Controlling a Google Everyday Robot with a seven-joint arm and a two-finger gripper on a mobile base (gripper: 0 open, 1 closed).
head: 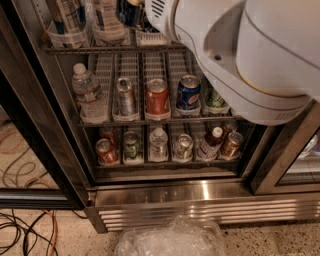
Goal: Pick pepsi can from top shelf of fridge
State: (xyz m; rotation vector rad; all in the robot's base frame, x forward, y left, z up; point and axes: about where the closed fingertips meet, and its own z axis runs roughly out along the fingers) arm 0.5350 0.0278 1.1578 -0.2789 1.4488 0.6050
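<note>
The fridge [200, 197] stands open in front of me. Its top shelf [115, 49] is a grey wire rack with clear plastic cup fronts [65, 37]. On it stand a tall blue-and-white can [65, 14] and a clear bottle [107, 17]. My gripper holds a dark-blue can [131, 11], cut off by the picture's top edge; I cannot read its label. My white arm [250, 55] fills the upper right and holds that dark-blue can. My gripper is out of view, past the arm's end [160, 10] at the top edge.
The middle rack holds a water bottle [87, 92], a silver can [125, 95], a red can [157, 96], a short blue Pepsi can [188, 92] and a green can [216, 100]. The bottom rack [165, 162] holds several cans and bottles. A crumpled plastic bag [170, 240] and cables [22, 230] lie on the floor.
</note>
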